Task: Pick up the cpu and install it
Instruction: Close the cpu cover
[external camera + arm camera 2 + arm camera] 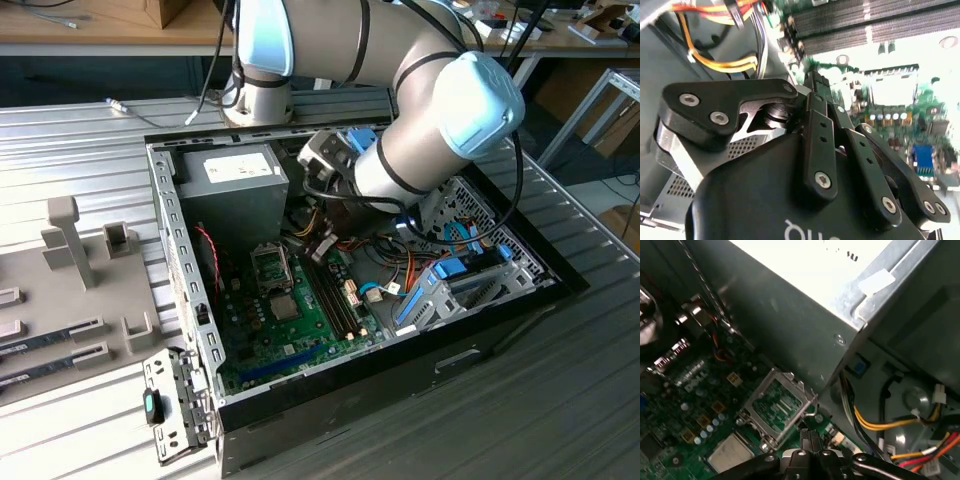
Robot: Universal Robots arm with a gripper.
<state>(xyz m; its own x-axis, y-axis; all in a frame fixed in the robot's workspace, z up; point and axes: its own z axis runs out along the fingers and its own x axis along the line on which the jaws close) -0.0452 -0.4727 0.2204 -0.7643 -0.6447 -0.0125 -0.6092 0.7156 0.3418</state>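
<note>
The cpu (285, 306) is a small silver-topped square lying flat on the green motherboard inside the open computer case (180, 250). It also shows in the first wrist view (730, 454). Right beside it, the socket's metal hinged frame (775, 407) stands tilted open. My gripper (810, 439) hangs above the board, off to one side of that frame, with its black fingers pressed together and nothing visible between them. In the second wrist view the gripper (815, 82) points at the board near the memory slots.
The grey power supply box (235, 170) stands close behind the socket. Yellow and orange cables (880, 425) run beside the gripper. Long memory slots (335, 295) and a blue-tabbed drive cage (450, 280) lie toward the exterior view's right. A grey fixture plate (70, 260) sits outside the case.
</note>
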